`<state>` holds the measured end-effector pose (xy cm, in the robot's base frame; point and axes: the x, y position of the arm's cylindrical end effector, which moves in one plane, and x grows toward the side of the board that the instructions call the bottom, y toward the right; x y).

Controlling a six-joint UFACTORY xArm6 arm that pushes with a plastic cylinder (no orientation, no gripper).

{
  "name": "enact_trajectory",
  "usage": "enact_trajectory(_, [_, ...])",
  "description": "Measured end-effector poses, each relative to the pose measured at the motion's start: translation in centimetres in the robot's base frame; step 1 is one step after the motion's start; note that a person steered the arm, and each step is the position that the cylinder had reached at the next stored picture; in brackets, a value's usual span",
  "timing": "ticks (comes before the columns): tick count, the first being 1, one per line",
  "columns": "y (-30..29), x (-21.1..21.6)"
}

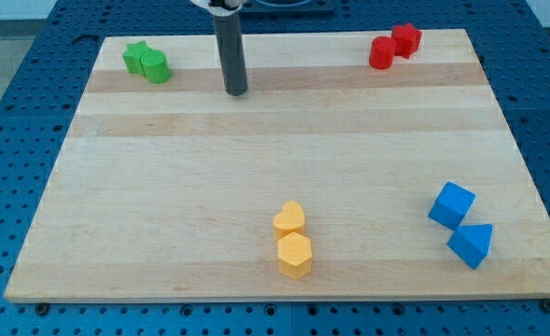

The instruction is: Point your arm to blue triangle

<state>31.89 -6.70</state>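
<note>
The blue triangle [471, 245] lies near the view's bottom right corner of the wooden board [162, 187], touching a blue cube [452, 204] just above and left of it. My tip [235, 92] rests on the board near the view's top, left of centre, far from the blue triangle. It touches no block.
A green star [136, 56] and a green cylinder [155, 67] sit together at the top left. A red cylinder [381, 52] and a red star [406, 38] sit at the top right. A yellow heart-like block [290, 219] and a yellow hexagon [294, 255] stand at the bottom centre.
</note>
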Motion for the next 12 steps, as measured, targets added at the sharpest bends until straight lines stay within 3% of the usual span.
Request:
enact_trajectory(3, [10.7, 0.7])
enact_trajectory(8, [32.1, 17.1])
enact_trajectory(9, [33.6, 20.1])
enact_trajectory(12, [29.5, 27.9])
